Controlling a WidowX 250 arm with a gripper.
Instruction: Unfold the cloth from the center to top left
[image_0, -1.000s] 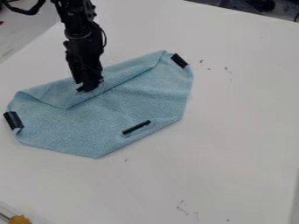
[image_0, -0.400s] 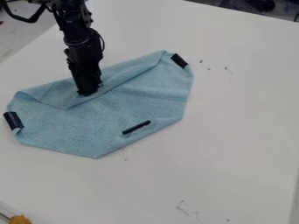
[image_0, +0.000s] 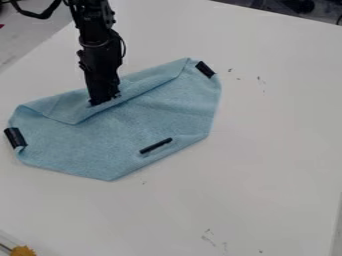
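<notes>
The cloth (image_0: 157, 112), likely soft and light, is laid on the table (image_0: 267, 160), and its floppy flap (image_0: 65, 110) is best pinched by the loose edge near the gripper (image_0: 105, 101), though how wide the jaws are opened, or if cloth is held, cannot be told.

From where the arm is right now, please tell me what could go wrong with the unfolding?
The gripper is at the folded flap of the cloth, which lies over the layer below, so it might pinch both layers and drag the whole cloth. Also, only small black strips sit on the cloth, and they may not stop it from sliding on the table.
</notes>
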